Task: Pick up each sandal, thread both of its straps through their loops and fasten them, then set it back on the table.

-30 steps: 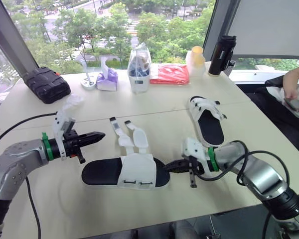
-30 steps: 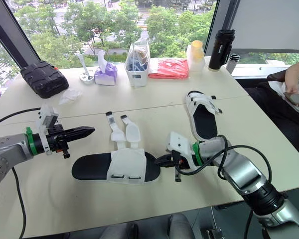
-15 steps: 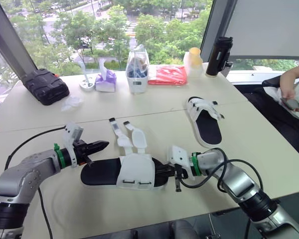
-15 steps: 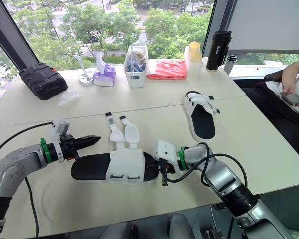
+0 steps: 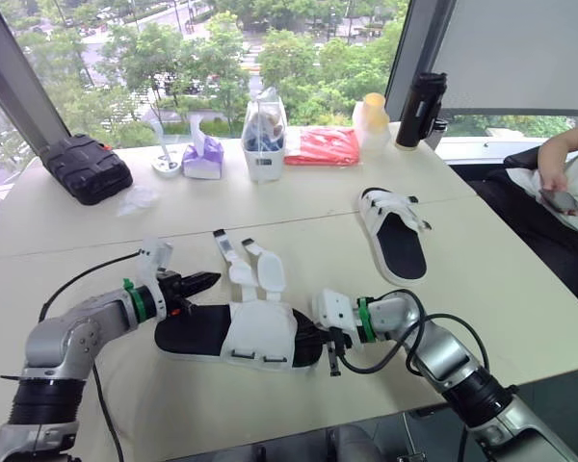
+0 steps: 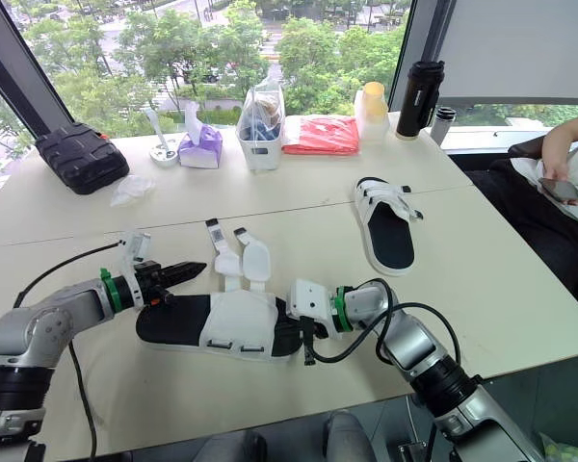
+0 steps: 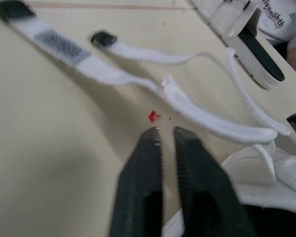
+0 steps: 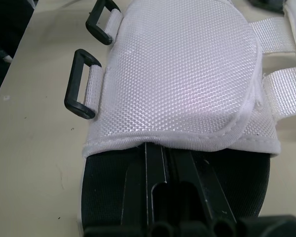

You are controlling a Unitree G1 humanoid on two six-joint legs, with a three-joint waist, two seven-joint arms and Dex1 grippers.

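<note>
While its fingers lie close together, the right gripper (image 8: 164, 148) rests on the black footbed of the near sandal (image 5: 188, 329), tips at the edge of the white upper (image 8: 182, 74). The left gripper (image 7: 166, 131) shows a narrow slit and holds nothing, low over the table (image 5: 96, 221) beside the loose straps (image 5: 239, 262). The second sandal (image 5: 397, 236) lies well apart, to the right.

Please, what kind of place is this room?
Likely an upper-floor office or lab: tall windows over treetops, a plain work table with tissues and a bottle, a person seated beside it.
</note>
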